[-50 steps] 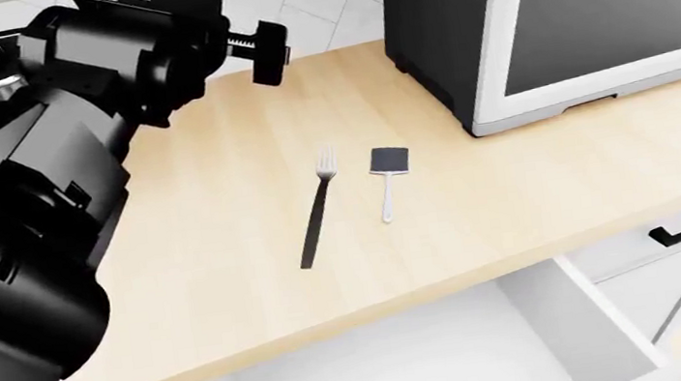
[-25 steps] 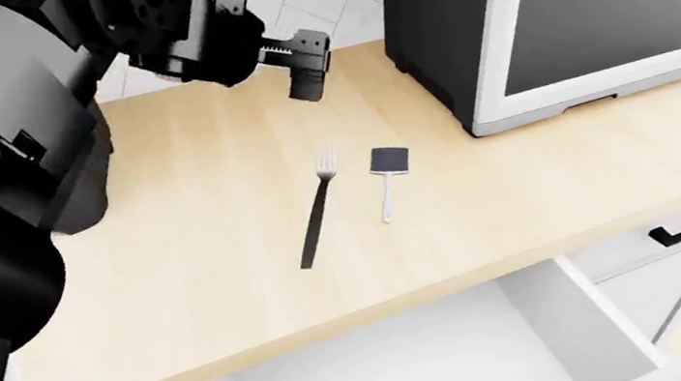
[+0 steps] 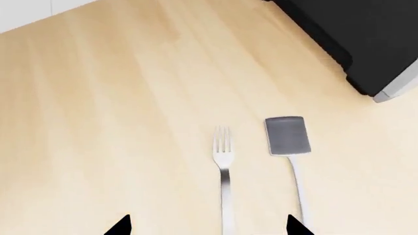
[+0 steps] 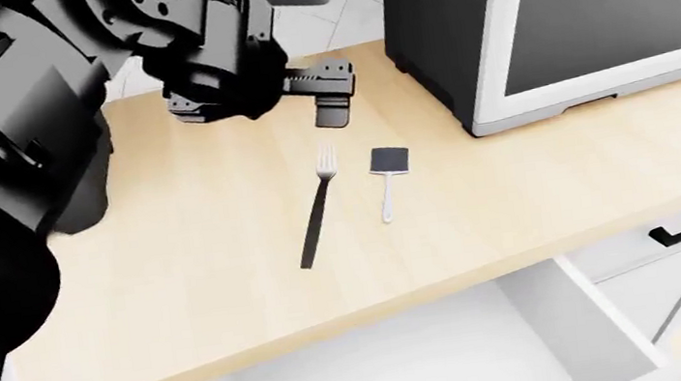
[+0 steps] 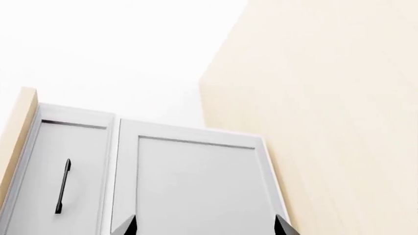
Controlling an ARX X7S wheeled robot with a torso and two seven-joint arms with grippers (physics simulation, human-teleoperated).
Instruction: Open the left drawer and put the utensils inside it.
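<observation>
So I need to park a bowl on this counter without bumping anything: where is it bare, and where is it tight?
Bare wood lies between the fork and the counter's front edge, and between the spatula and the microwave. It is crowded by the fork's tines, where the left gripper hovers, and fork and spatula lie close together.

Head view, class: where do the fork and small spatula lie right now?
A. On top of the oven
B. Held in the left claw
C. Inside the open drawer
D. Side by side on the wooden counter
D: the fork and spatula lie apart, side by side on the counter; the open drawer below shows only white inside.
</observation>
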